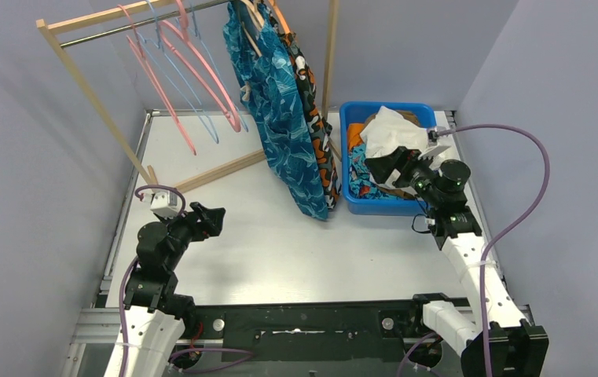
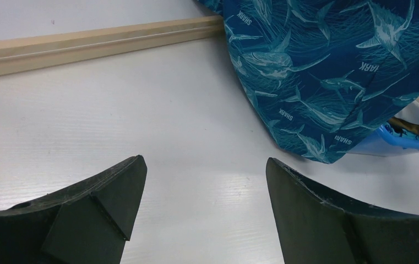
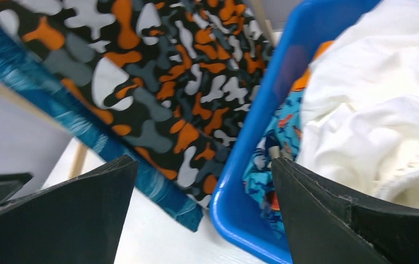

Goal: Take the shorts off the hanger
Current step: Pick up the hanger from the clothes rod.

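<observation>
Nearest, at eight o'clock above the white bench [image 1: 264, 259], the left tool [image 1: 210, 218] hovers with its jaws spread and empty. At three o'clock the right tool [image 1: 390, 166], also spread and empty, hovers over the blue bin [image 1: 352, 126] where the white shorts [image 1: 394, 129] lie heaped. Farther back, at twelve o'clock, the teal shark-print shorts [image 1: 280, 118] and the camouflage shorts [image 1: 317, 118] hang on wooden hangers [image 1: 252, 20]; tugging low on the cloth could tip the rack or pull both pairs down together.
</observation>
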